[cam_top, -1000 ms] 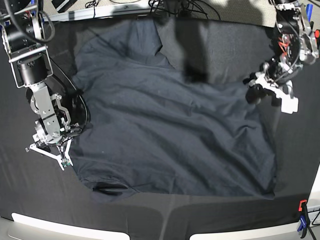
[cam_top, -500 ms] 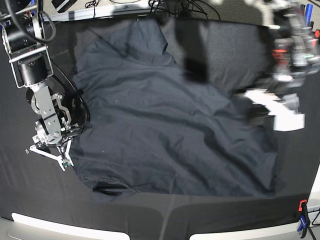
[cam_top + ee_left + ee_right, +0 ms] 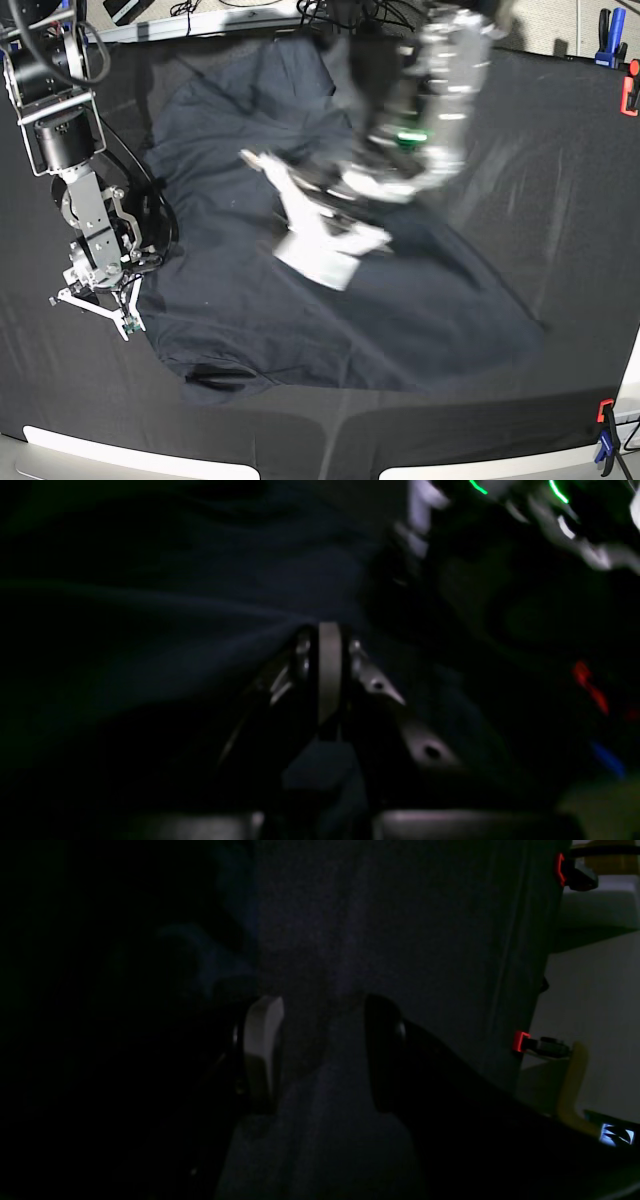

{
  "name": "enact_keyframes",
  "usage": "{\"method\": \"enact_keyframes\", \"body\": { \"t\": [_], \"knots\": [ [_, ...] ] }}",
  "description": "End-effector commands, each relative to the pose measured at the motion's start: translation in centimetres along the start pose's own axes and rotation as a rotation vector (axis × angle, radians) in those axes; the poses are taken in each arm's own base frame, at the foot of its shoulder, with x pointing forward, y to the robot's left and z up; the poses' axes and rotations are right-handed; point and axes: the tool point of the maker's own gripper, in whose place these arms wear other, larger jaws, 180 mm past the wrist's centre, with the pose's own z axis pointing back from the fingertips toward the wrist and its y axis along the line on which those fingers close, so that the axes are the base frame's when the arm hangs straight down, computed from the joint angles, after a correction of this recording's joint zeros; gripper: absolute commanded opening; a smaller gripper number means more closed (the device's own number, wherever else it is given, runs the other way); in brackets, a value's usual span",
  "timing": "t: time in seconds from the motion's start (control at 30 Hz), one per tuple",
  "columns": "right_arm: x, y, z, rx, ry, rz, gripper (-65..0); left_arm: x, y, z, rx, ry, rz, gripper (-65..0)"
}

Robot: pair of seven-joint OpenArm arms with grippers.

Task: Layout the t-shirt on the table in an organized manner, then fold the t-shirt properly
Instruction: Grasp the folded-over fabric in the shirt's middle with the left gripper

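Right gripper (image 3: 320, 1055) with fingers (image 3: 262, 1050) spread above dark table (image 3: 425, 940), red clamps (image 3: 522, 1041) alongside.

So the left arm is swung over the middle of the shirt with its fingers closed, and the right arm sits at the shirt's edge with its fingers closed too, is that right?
Not quite. The right gripper has its fingers spread apart, with the table cloth showing between them in the right wrist view. The rest stands: the left gripper is shut, swung over the middle of the t-shirt in the base view.

Dark navy shirt (image 3: 240, 300), faintly sheeny, on a matte black table (image 3: 560, 150); clamps (image 3: 604, 420) red and, seemingly, blue.
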Motion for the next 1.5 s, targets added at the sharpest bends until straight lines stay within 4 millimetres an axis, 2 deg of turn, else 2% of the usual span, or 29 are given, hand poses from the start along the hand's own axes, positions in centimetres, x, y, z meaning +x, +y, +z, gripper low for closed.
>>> {"method": "enact_keyframes", "body": {
  "t": [0.0,0.07,0.13,0.2,0.23,0.33,0.43,0.5,0.57,0.77,0.9,1.03,1.2,1.3,1.47],
  "knots": [
    [1.6,-2.4,0.4,-0.053,-0.041,-0.014,-38.8,1.5,-1.7,-0.9,-0.055,-0.041,-0.013,-65.0],
    [1.6,-2.4,0.4,-0.053,-0.041,-0.014,-38.8,0.5,-3.5,-2.0,-0.111,0.003,-0.046,-64.8],
    [1.6,-2.4,0.4,-0.054,-0.042,-0.014,-38.8,-0.4,-4.1,-2.5,-0.133,0.065,-0.077,-54.7],
    [1.7,-2.4,0.4,-0.054,-0.042,-0.014,-38.8,-0.7,-3.5,-2.4,-0.123,0.117,-0.102,-46.0],
    [1.6,-2.4,0.4,-0.054,-0.042,-0.014,-38.8,-0.5,-2.9,-2.3,-0.109,0.128,-0.113,-43.8],
    [1.7,-2.4,0.4,-0.054,-0.043,-0.014,-38.8,2.2,-0.8,-1.2,-0.051,0.075,-0.119,-43.2],
    [1.7,-2.5,0.4,-0.054,-0.045,-0.014,-38.8,5.4,1.7,0.9,0.022,-0.028,-0.091,-43.2],
    [1.7,-2.5,0.4,-0.054,-0.045,-0.014,-38.8,6.2,3.5,2.3,0.066,-0.065,-0.038,-43.2],
    [1.7,-2.5,0.4,-0.054,-0.045,-0.014,-38.8,5.2,5.1,3.4,0.096,-0.06,0.024,-43.2],
    [1.7,-2.5,0.4,-0.054,-0.044,-0.014,-38.8,-1.8,8.1,6.9,0.184,0.066,0.111,-43.2],
    [1.6,-2.4,0.3,-0.053,-0.041,-0.014,-38.8,-4.8,10.0,9.6,0.283,0.075,0.195,-43.2],
    [1.5,-2.3,0.3,-0.048,-0.032,-0.019,-38.8,-5.6,13.4,12.6,0.443,0.0,0.267,-43.2],
    [1.1,-2.3,0.3,-0.048,-0.014,-0.019,-38.8,-3.8,19.8,16.2,0.629,-0.154,0.293,-43.2],
    [1.0,-2.3,0.3,-0.048,-0.006,-0.019,-38.8,-4.5,23.2,15.8,0.654,-0.171,0.395,-43.2],
    [1.0,-2.3,0.3,-0.048,-0.005,-0.019,-38.8,-5.9,27.1,11.7,0.596,-0.116,0.52,-43.2]
  ]
}}
